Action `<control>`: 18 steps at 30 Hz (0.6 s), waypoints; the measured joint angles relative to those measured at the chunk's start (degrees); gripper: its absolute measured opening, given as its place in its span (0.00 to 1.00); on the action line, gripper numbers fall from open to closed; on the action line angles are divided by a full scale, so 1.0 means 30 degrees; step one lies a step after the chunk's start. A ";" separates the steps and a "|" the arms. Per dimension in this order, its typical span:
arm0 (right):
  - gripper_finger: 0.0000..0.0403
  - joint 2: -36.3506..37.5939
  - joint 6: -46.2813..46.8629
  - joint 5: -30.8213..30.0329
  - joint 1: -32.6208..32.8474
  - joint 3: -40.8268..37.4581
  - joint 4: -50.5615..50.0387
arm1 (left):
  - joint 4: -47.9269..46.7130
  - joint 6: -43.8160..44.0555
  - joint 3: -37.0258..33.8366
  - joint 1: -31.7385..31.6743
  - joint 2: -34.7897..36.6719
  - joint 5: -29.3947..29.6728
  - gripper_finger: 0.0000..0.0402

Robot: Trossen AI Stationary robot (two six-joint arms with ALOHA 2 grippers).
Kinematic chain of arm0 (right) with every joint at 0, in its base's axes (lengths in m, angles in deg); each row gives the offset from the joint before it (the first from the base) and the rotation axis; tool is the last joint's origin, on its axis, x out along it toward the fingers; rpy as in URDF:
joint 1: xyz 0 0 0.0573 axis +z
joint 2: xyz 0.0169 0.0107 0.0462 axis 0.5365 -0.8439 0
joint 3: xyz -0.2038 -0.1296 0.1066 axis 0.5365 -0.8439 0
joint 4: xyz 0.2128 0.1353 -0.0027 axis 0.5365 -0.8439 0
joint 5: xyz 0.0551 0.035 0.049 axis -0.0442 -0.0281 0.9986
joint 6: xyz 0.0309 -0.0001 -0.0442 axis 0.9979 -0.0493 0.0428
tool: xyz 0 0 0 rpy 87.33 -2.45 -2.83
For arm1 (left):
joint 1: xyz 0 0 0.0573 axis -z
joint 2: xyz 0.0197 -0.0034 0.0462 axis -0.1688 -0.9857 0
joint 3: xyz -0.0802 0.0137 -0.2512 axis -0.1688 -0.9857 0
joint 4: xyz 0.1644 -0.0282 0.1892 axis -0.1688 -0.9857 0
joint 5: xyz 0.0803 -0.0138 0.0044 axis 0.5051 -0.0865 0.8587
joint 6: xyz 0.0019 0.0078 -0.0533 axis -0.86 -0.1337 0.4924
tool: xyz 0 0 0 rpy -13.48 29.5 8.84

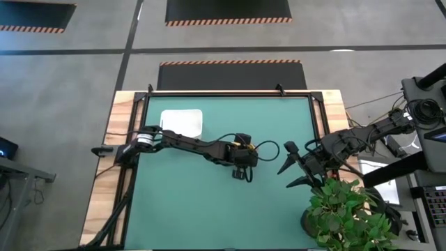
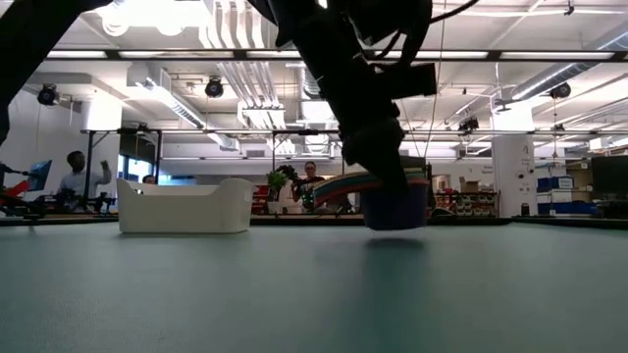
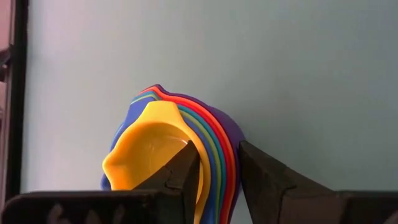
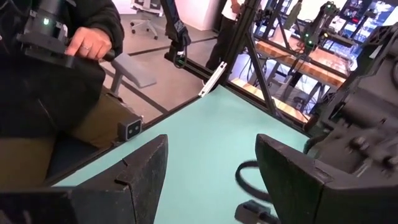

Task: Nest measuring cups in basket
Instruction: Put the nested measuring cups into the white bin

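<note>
The measuring cups sit nested in one stack, yellow innermost and purple outermost, near the middle of the table. In the low view the stack shows its purple bowl, with the striped handles fanning out sideways. My left gripper is shut on the stack from above. The white basket rests by its flat bottom on the far left part of the table, apart from the cups. My right gripper waits open over the table's right side. My left gripper pinches the stacked cup walls at one side of the rim. One finger is inside the yellow cup and the other is outside the purple one. The fingers point down from above. The stack is upright; whether its bottom touches the table I cannot tell.
A potted plant stands at the table's near right corner, close to the right arm. A seated person shows beyond the table edge in the right wrist view. Bare green mat lies between cups and basket and toward the near edge.
</note>
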 joint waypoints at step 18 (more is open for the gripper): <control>0.57 0.0029 0.0248 -0.0007 0.0003 0.0000 -0.0289 | -0.4835 -0.2168 0.0302 0.0116 0.4306 0.0167 0.21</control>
